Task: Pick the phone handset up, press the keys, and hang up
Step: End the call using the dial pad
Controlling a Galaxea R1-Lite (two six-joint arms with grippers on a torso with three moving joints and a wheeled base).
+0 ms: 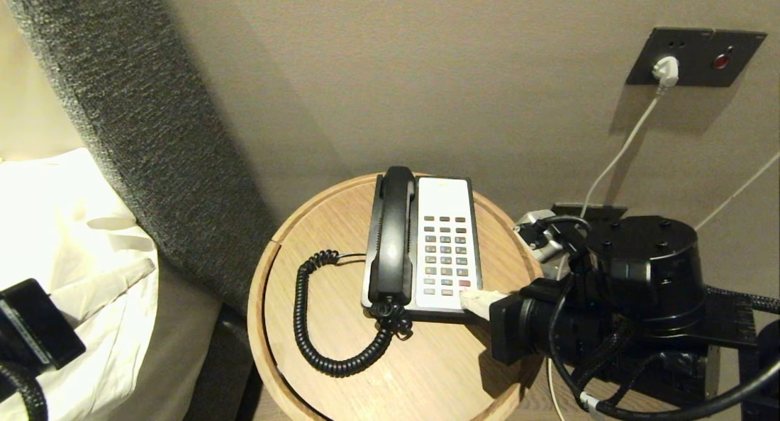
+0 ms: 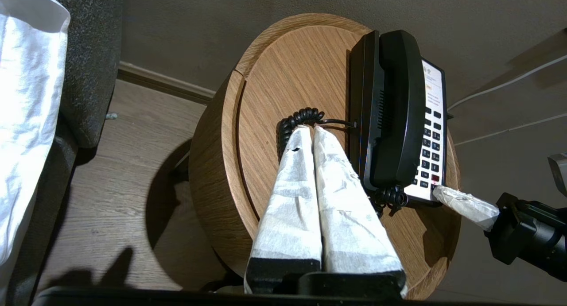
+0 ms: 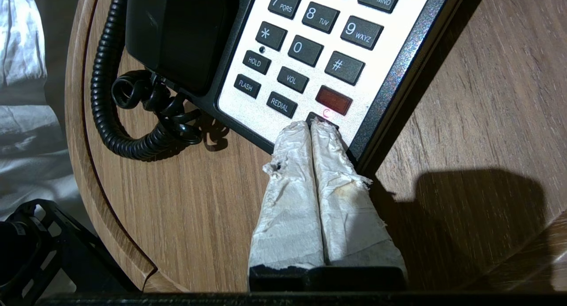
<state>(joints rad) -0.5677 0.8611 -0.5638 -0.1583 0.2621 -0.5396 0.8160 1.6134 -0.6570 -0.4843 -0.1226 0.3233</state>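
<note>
Fingertips of the right gripper [image 3: 311, 125], pressed together with nothing between them, are set on the near edge of the keys [image 1: 445, 253], just below the red key [image 3: 333, 99]; the handset [image 1: 391, 235] is seen lying in its cradle on the base [image 1: 443, 192], its cord [image 1: 317, 323] looped over the table [image 1: 426, 378]; the left gripper [image 2: 308, 131] is likewise held closed and empty, off to the left of the table. A wrong key, or two at once, could be struck by so broad a tip; the base could be pushed rearward. Bare wood is left toward the near rim [image 1: 259, 311]; the wall [image 1: 426, 74] stands close behind.
</note>
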